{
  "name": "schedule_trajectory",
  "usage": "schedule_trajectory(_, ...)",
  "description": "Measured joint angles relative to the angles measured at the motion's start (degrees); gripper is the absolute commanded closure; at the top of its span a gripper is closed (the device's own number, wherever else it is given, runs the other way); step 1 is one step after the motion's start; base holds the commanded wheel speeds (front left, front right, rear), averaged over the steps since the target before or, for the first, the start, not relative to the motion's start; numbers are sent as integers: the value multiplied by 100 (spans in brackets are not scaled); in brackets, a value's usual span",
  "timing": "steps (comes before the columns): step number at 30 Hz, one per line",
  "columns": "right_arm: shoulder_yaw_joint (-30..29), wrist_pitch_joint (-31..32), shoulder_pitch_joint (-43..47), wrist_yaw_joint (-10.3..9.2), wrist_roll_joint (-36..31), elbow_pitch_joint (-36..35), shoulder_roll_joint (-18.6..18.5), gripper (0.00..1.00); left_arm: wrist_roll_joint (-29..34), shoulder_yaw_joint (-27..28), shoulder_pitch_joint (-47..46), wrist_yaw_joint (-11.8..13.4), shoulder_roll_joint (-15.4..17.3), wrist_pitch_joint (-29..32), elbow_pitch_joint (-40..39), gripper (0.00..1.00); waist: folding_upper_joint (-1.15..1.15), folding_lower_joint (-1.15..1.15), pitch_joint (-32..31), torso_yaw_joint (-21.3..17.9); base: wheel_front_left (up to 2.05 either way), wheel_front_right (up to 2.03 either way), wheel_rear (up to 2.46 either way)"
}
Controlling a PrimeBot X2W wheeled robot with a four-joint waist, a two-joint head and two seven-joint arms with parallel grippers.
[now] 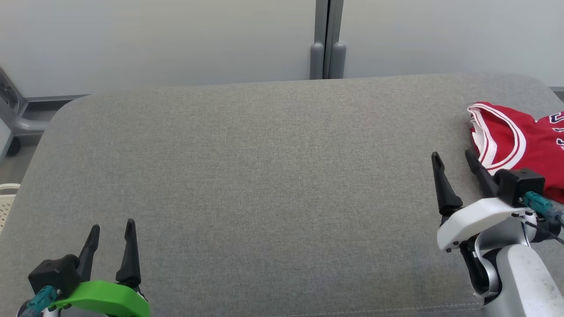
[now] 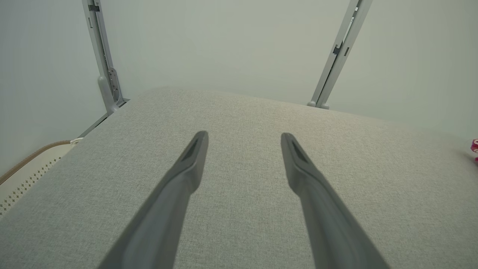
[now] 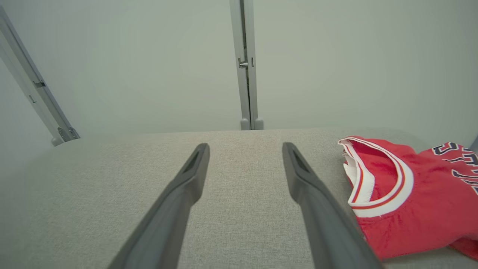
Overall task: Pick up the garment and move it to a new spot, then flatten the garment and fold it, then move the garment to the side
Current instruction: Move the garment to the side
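Observation:
A red jersey (image 1: 524, 145) with white trim and dark lettering lies bunched at the far right of the grey padded table (image 1: 264, 176); the right wrist view has the jersey (image 3: 407, 201) at its right side. My right gripper (image 1: 454, 159) hovers open just left of the jersey, its right finger close to the white-trimmed opening, holding nothing. My left gripper (image 1: 112, 229) stands open and empty near the front left of the table, far from the garment. A sliver of the jersey (image 2: 475, 147) peeks in at the right edge of the left wrist view.
A pale wall with a grey vertical post (image 1: 327, 44) stands behind the table. A white perforated basket (image 1: 6, 202) sits off the table's left edge. Bare grey cloth stretches across the middle and left of the table.

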Motion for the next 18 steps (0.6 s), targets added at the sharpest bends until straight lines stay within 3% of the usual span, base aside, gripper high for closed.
schedule_trajectory(18,145,160,1009,-1,-48,-677,446,0,42,-33,378,238,-57,-76,-350,0,0,0,-57,41,0,0,0)
